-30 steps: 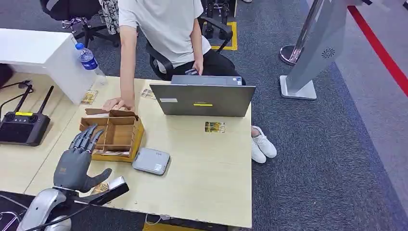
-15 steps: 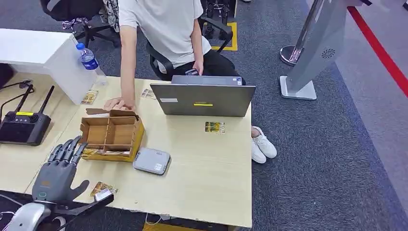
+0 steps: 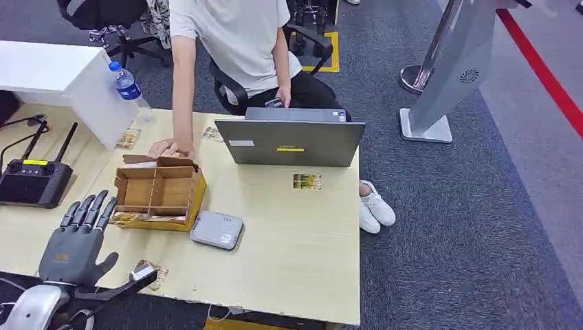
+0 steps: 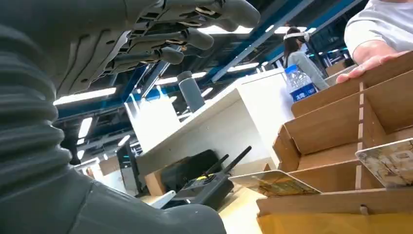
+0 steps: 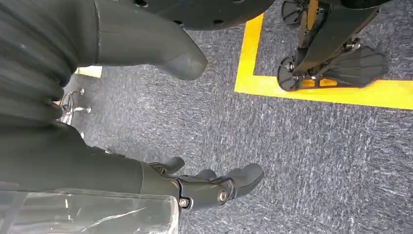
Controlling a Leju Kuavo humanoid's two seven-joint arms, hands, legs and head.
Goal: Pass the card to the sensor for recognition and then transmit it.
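Note:
A grey flat sensor [image 3: 216,229] lies on the wooden table [image 3: 295,240], just right of an open cardboard box [image 3: 159,192] with compartments. Patterned cards [image 3: 137,218] lie in the box's front compartment; in the left wrist view they are cards [image 4: 272,183] poking over the box [image 4: 341,126]. One more card [image 3: 150,273] lies near the table's front edge. My left hand [image 3: 72,237] hovers left of the box, fingers [image 4: 185,34] spread, holding nothing. My right hand [image 5: 209,187] hangs over the carpet, fingers loosely bent, empty.
A person sits behind the table with a hand [image 3: 168,148] on the box's far edge. A grey laptop [image 3: 289,141] stands at the back. A loose card [image 3: 306,181] lies right of centre. A black remote controller [image 3: 33,180] and a water bottle [image 3: 126,82] are at the left.
My left hand has drawn back from the box's left edge, leftward and toward the table's front edge. The card near the front edge now shows more.

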